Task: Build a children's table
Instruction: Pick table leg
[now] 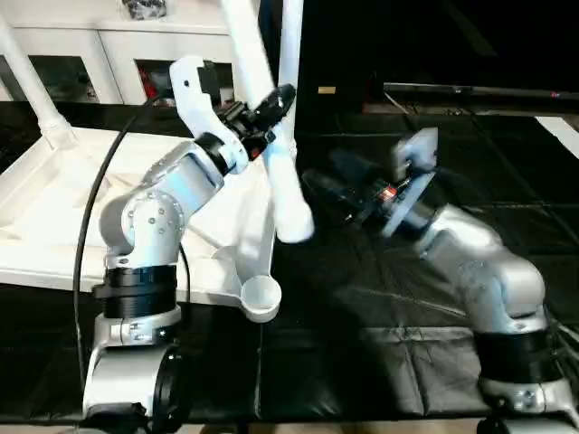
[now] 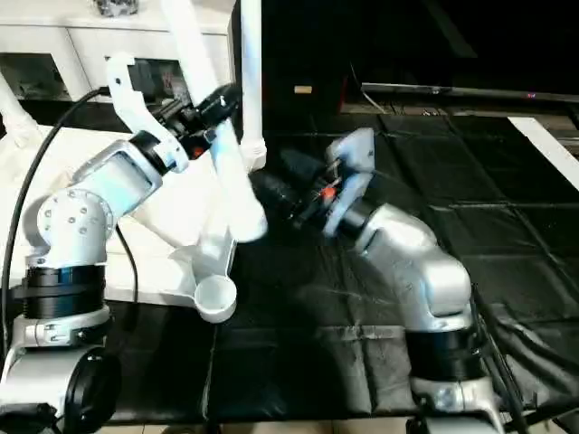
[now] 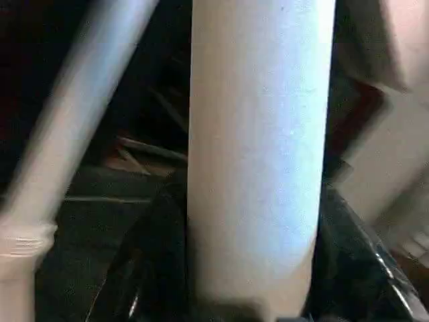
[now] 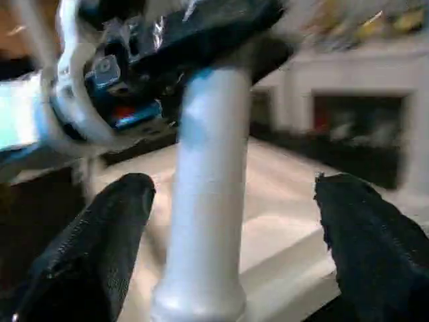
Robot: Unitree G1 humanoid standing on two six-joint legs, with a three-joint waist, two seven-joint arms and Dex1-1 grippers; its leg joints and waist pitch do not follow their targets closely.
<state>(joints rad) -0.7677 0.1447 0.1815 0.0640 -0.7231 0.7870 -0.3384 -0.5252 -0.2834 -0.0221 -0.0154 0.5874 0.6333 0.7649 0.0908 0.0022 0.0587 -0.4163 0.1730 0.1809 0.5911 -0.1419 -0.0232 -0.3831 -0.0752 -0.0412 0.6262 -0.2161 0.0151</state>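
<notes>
White cabinet (image 1: pixel 99 45) with glass doors, black floor covering (image 1: pixel 389 307), dark background

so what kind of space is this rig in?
Probably an indoor lab or test room: work surface draped in black sheeting, a white cabinet with glass doors behind, and the upturned tabletop being assembled.

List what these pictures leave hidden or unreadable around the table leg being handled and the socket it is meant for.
- Loose leg: its upper end is cut off by the top edge of the left eye view.
- Left gripper: how its jaws meet the leg is hidden in the left wrist view, where the leg covers them.
- Near corner socket: its inside is too small to read.
- Right gripper: blurred in the eye views.
</notes>
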